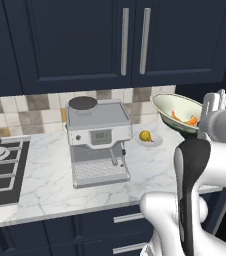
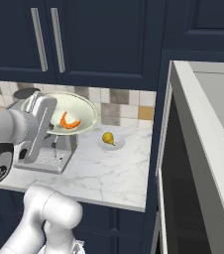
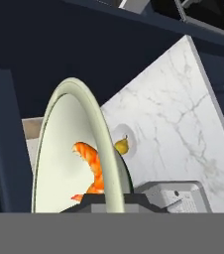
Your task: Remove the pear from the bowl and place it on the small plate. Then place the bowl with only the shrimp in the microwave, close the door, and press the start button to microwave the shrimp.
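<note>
The gripper [image 3: 106,201] is squeezing tight on the rim of the bowl [image 1: 177,111] and holding it up in the air above the counter [image 1: 50,192]. The bowl is tipping a little. The orange shrimp [image 1: 185,120] is lying inside the bowl.

In the left base view, the bowl is at about 2 o'clock from the coffee machine [image 1: 97,142]. The pear [image 1: 145,135] is sitting on the small plate [image 1: 155,141], just to the 3 o'clock side of the coffee machine. The plate is resting on the counter, below the bowl and a bit to its 8 o'clock side. A stove [image 1: 0,167] is lying far over at 9 o'clock.

In the right base view, the pear [image 2: 107,138] on the plate [image 2: 115,144] is at about 4 o'clock from the bowl [image 2: 84,111]. The microwave [image 2: 203,163] is standing at 3 o'clock with its door [image 2: 159,149] hanging open.

In the hand view, the bowl's rim [image 3: 86,106] is standing up like a tall curve, with the shrimp [image 3: 91,166] at its 9 o'clock side and the pear [image 3: 123,146] peeking out at 3 o'clock.
</note>
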Controlling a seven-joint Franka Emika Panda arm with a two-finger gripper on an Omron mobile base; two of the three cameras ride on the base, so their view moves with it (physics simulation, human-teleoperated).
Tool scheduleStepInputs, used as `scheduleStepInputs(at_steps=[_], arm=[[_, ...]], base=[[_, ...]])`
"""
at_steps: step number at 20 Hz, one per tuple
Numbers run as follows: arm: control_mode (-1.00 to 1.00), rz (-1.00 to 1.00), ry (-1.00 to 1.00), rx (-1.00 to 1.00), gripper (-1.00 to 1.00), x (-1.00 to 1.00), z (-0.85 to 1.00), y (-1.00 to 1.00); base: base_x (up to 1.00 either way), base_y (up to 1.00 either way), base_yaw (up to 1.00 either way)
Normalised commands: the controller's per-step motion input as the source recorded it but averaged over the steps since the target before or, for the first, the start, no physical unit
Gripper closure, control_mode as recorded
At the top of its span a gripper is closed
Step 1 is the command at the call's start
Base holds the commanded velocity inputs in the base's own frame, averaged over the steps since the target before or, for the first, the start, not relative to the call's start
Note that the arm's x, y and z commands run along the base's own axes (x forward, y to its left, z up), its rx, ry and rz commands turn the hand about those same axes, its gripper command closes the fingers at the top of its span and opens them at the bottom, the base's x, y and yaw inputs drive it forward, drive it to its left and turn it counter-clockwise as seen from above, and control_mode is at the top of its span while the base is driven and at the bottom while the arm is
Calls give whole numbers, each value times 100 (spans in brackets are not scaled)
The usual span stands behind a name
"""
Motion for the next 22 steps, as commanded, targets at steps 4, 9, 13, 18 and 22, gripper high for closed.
scheduleStepInputs(at_steps=[4, 9, 13, 18, 22], arm=[[100, 0, 0, 0, 100, 0, 0, 0], [100, 0, 0, 0, 100, 0, 0, 0], [100, 0, 0, 0, 100, 0, 0, 0], [100, 0, 0, 0, 100, 0, 0, 0], [100, 0, 0, 0, 100, 0, 0, 0]], base=[[-73, 2, 0], [-100, 0, 1], [-100, 0, 0], [-100, 0, 0], [-100, -9, 0]])
